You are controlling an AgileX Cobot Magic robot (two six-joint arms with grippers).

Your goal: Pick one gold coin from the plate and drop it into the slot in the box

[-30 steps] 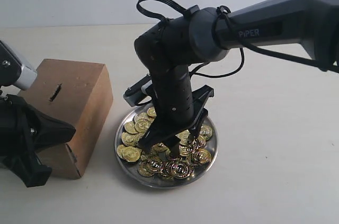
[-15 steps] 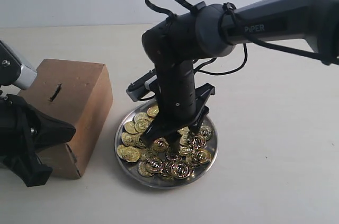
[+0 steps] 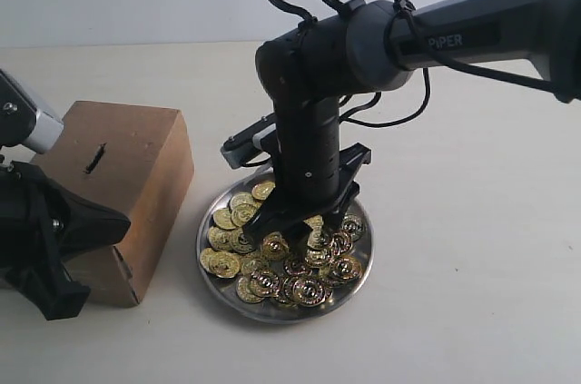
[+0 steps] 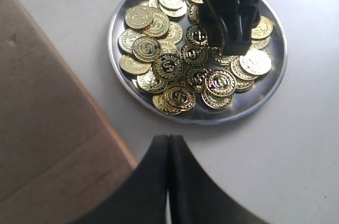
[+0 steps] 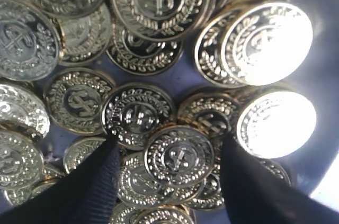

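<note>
1. Gold coins (image 3: 238,213) are heaped on the plate (image 3: 272,316) at lower centre of the exterior view. The right claw (image 3: 295,231) is spread just above them. The box (image 3: 118,184) with its slot (image 3: 93,160) sits at left, beside the left claw (image 3: 118,223).
2. Left wrist view: left claw pressed shut, empty, between box and plate.
3. Right wrist view: black fingers (image 5: 95,187) stand wide apart on either side of one coin (image 5: 179,156), not clamping it.

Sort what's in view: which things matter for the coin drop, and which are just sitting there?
In the job: gold coins, plate, box, slot, right gripper open over the coins.
Not in it: left gripper, shut, near the box; table.
</note>
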